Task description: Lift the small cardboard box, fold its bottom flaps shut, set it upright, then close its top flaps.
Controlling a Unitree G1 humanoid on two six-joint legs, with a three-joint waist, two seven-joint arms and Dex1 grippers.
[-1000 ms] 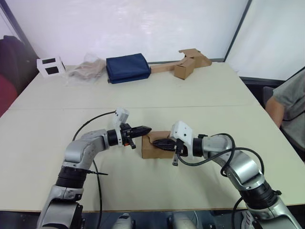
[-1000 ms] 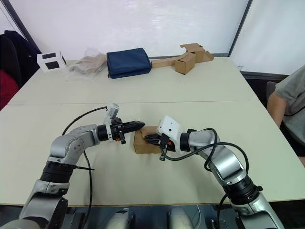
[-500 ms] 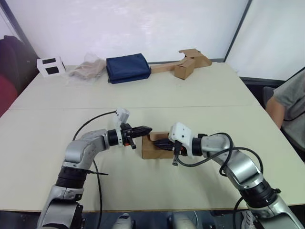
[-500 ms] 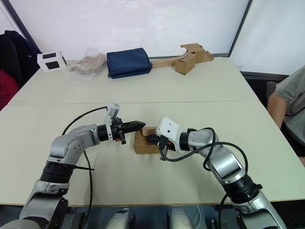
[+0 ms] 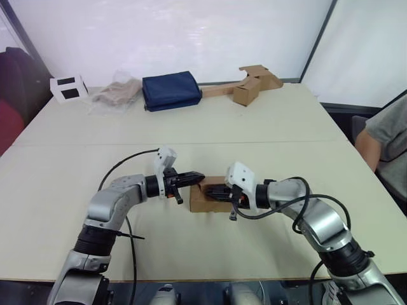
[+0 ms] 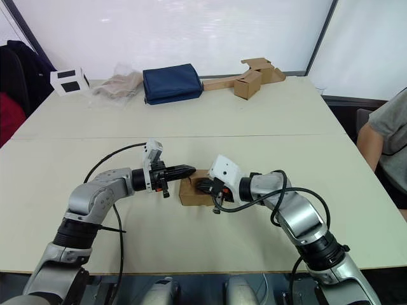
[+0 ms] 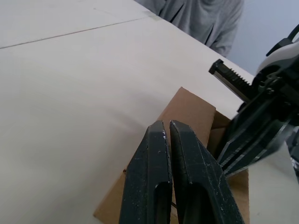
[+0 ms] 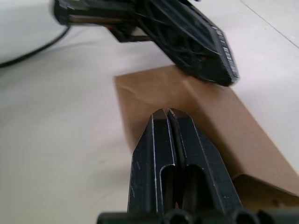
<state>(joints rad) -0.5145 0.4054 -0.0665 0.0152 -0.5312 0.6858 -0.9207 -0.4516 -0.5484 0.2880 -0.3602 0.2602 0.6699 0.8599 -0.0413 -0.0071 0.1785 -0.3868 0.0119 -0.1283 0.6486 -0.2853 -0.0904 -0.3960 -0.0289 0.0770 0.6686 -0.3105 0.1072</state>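
Behind the small cardboard box (image 5: 205,199): navy bag (image 5: 170,90), strip-joined carton (image 5: 247,91).

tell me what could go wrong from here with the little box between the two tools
Both the left tool and the right tool are shut and press on the small cardboard box from above rather than gripping it, so a push could slide it across the table instead of lifting it. The two tools nearly meet over the box and might collide. Pressing down could also crush a flap inward.
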